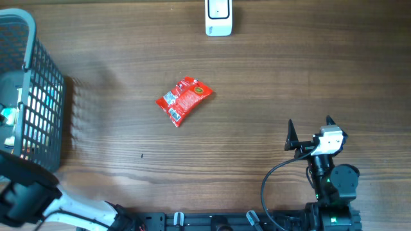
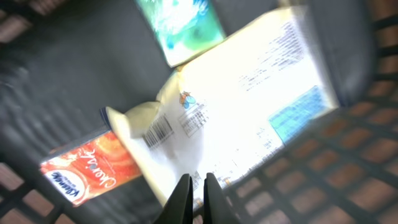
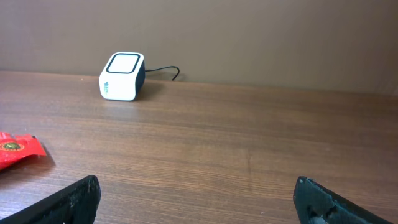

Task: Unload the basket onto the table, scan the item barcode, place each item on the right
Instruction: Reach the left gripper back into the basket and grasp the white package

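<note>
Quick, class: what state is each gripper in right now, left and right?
Left gripper: closed over a white packet; whether it grips it cannot be told.
Right gripper: open, holding nothing.

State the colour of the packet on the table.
The packet is red with small white label patches; the overhead view shows it best.

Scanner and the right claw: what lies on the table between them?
Nothing: bare table between the scanner and right claw, clear in the right wrist view. The red packet lies off to the side.
</note>
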Controlling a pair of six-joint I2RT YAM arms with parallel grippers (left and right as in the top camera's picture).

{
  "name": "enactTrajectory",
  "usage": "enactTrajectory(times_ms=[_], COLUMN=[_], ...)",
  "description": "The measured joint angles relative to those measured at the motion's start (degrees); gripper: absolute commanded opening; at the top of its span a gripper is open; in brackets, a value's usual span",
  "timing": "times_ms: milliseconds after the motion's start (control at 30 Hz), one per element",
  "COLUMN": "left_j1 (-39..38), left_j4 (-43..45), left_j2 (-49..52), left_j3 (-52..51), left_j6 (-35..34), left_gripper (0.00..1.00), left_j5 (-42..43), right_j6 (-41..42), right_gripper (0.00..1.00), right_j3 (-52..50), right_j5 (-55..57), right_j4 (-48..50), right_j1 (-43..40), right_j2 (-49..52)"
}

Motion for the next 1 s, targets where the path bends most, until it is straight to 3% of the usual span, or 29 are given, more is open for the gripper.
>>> enactTrajectory(times_ms=[133, 167, 267, 300, 467, 633, 1000], left_j1=[0.0, 0.0, 0.0, 0.0, 0.0, 0.0, 0.0], left_j4=[2.4, 2.7, 2.4, 2.2, 2.3, 3.7, 4.7], left_j2=[-8.8, -10.1, -14.2, -14.7, -12.0, -2.8, 10.8], left_j3=[0.0, 0.0, 0.4, 0.5, -1.7, -5.2, -5.5], left_j6=[-0.6, -0.6, -0.8, -0.7, -0.8, -0.8, -1.5], left_gripper=[0.04, 0.1, 0.95, 1.0, 1.0, 1.0, 1.0], left_j5=[1.3, 1.5, 2.0, 2.1, 1.8, -0.3, -9.2], right_j6=[0.0, 0.0, 0.0, 0.0, 0.0, 0.0, 0.0], right_gripper=[1.0, 1.0, 1.0, 1.0, 1.0, 1.0, 1.0], right_j3=[0.0, 0.0, 0.0, 0.0, 0.0, 0.0, 0.0], right_j5=[0.0, 0.0, 0.0, 0.0, 0.0, 0.0, 0.0], right_j4=[0.0, 0.0, 0.0, 0.0, 0.0, 0.0, 0.0], right_j1=[0.0, 0.0, 0.0, 0.0, 0.0, 0.0, 0.0], right_j2=[0.0, 0.0, 0.0, 0.0, 0.0, 0.0, 0.0])
